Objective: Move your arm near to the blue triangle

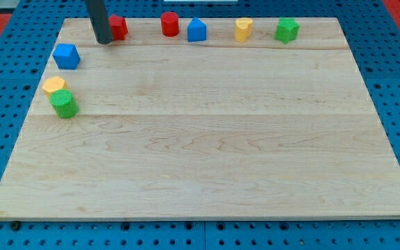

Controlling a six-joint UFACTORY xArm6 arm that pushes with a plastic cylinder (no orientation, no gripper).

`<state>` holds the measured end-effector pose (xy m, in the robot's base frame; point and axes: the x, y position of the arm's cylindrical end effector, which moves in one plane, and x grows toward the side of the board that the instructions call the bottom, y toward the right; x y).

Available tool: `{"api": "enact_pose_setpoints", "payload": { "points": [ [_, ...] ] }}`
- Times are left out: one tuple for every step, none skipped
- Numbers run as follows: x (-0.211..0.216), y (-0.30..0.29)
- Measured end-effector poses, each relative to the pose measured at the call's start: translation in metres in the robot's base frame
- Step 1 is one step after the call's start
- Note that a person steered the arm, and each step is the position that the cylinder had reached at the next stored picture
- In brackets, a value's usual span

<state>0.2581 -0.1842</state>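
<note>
The blue triangle-topped block [196,30] stands near the view's top edge of the wooden board [207,160], a little left of centre. My tip [104,41] is at the view's top left, touching or just in front of a red block [119,27] that the rod partly hides. The tip is well to the left of the blue triangle, with a red cylinder [169,24] between them. A blue cube [66,56] lies below and left of the tip.
A yellow block [243,29] and a green block [287,30] stand along the top edge to the right. A yellow block [54,85] and a green cylinder [64,104] touch each other near the left edge. Blue pegboard surrounds the board.
</note>
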Motion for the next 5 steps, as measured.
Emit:
{"api": "enact_pose_setpoints", "payload": {
  "points": [
    [0.000, 0.000],
    [0.027, 0.036],
    [0.029, 0.096],
    [0.025, 0.123],
    [0.020, 0.134]
  ]
}}
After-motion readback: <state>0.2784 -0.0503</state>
